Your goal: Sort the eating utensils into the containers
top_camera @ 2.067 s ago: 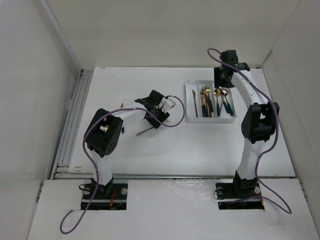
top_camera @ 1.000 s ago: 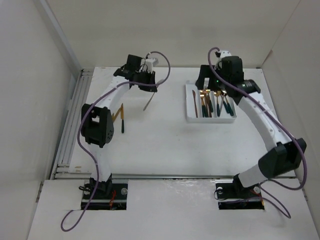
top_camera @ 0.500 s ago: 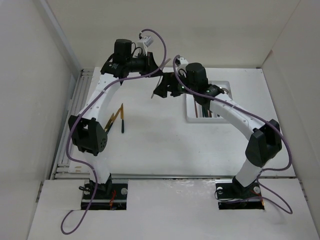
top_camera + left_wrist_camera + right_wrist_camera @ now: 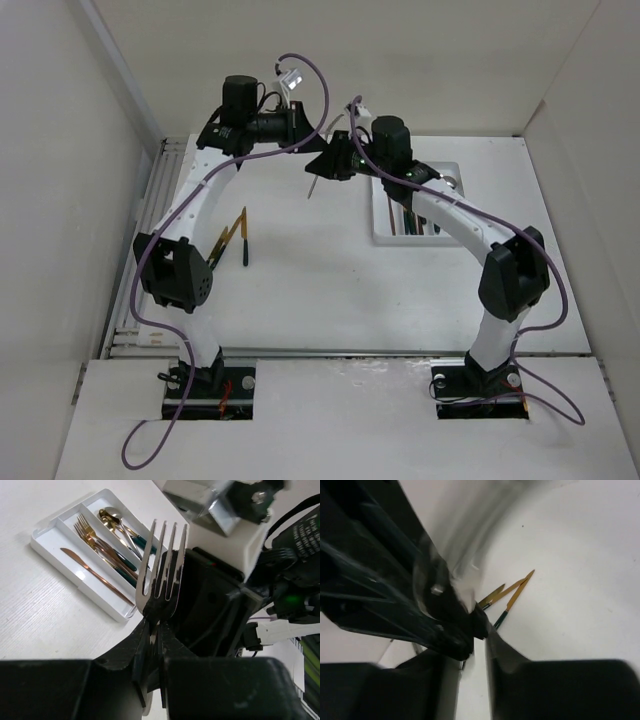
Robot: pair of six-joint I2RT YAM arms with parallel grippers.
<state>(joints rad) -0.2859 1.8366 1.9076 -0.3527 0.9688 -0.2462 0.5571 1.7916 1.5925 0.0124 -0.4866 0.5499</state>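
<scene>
Handover appears to be the step: the left pincer (image 4: pixel 152 630) is clamped on a silver fork (image 4: pixel 161 575) held high above the desk (image 4: pixel 330 290), close to the right pincer (image 4: pixel 336 162), whose opening cannot be told. Next, the right one must grip the fork, then carry it to the white tray (image 4: pixel 42 543), middle compartment.

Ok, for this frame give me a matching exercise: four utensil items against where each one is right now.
Things:
1. silver fork
2. copper knife
3. gold forks
4. loose dark-handled utensils

Places:
A. middle compartment of the tray
B. lying on the table, outside the tray
C. clamped in the left hand
D. alone in an outer tray compartment

Pairs: 1-C, 2-D, 3-A, 4-B.
</scene>
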